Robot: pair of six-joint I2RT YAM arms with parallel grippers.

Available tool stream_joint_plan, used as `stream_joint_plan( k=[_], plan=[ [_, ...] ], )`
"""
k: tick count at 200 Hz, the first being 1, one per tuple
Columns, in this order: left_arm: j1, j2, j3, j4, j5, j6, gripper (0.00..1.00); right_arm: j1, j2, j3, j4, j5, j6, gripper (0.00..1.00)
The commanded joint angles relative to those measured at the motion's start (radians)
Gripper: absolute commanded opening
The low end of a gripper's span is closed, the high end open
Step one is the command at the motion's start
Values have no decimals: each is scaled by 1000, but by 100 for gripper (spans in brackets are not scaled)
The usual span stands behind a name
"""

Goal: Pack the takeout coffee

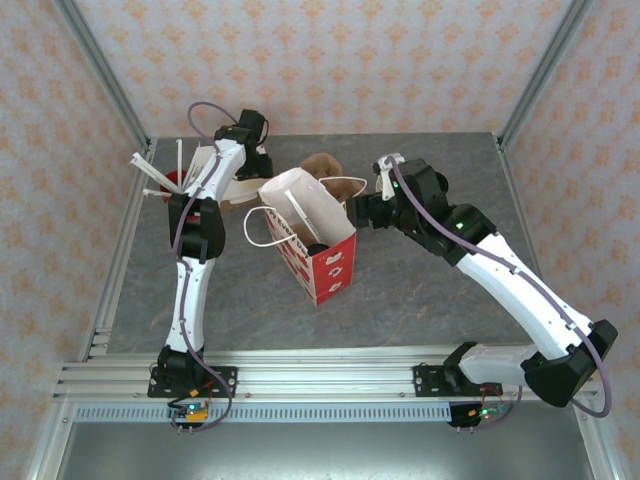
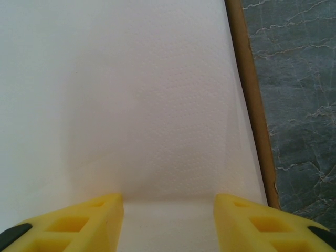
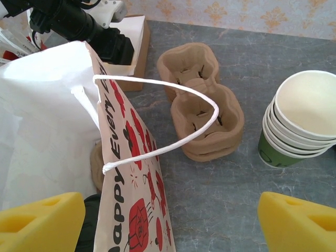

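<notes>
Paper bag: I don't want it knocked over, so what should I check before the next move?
1. Paper bag upright, mouth open: ok.
2. Right claw open: ok.
3. Right claw clear of the bag: not ok; the printed wall stands between its fingers.
4. Takeout coffee inside the bag: cannot tell; a dark shape sits low inside.
5. Left claw open over the white napkins: ok.
</notes>
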Motion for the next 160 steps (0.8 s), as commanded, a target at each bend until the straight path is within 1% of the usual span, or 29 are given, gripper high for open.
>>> stream_joint_plan(
  k=[1, 32, 101, 126, 160],
  plan=[
    [-6, -7, -1, -17, -6, 14, 50, 4, 0, 35, -21, 15, 8, 86],
    [-5, -3, -8, -18, -10, 17, 43, 4, 7, 43, -28, 11, 7, 86],
    [0, -2, -17, -24, -7, 14, 20, 4, 1, 36, -30, 16, 4, 86],
    [1, -14, -7, -18, -1, 13, 13, 4, 0, 33, -27, 16, 4, 86],
    [2, -27, 28, -31, -1, 12, 10, 4, -1, 27, -29, 15, 5, 86]
  ],
)
